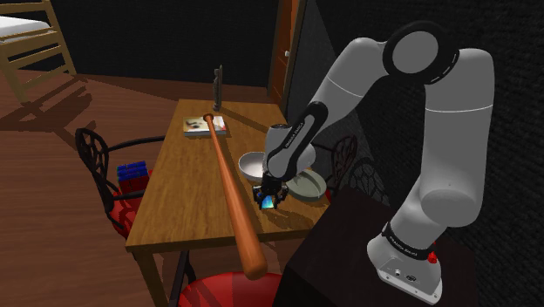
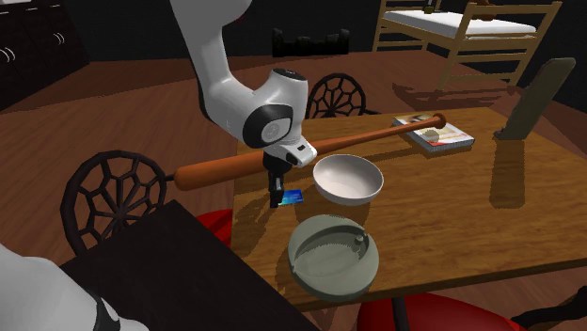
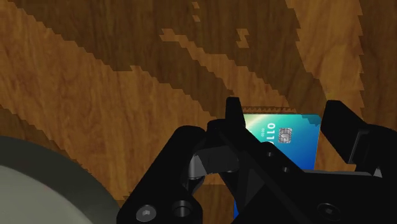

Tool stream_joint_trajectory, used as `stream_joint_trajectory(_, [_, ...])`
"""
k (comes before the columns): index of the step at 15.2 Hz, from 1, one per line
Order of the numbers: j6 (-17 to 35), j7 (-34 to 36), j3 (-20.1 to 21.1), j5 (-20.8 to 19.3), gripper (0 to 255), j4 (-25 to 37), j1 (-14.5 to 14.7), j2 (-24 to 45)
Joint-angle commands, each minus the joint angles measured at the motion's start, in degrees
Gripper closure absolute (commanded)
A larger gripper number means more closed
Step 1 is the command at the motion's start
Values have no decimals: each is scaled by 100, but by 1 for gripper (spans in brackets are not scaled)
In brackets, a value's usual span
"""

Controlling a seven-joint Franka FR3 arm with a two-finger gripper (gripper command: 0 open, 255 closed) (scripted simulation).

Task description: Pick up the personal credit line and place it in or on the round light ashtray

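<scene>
The gripper (image 2: pixel 277 195) clasps the card (image 3: pixel 283 135) by the table's (image 2: pixel 470 221) stand-side edge. Lift straight, then carry it level to the ashtray (image 2: pixel 293 246).

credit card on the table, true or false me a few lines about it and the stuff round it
1. The credit card is already in the round ashtray. False: it is at the gripper, apart from the ashtray.
2. The baseball bat has its thick end sticking out past the edge of the wooden table. True.
3. The white bowl sits next to the ashtray. True.
4. The book lies inside the bowl. False: it lies at the table's other end, by the bat's thin end.
</scene>
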Motion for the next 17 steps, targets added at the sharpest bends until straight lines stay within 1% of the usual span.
stream_joint_trajectory(1, [28,-4,14,-1,255,16,10,35])
stream_joint_trajectory(4, [-108,10,17,2,255,-27,5,-146])
stream_joint_trajectory(17, [-1057,111,48,14,255,-202,-30,-1274])
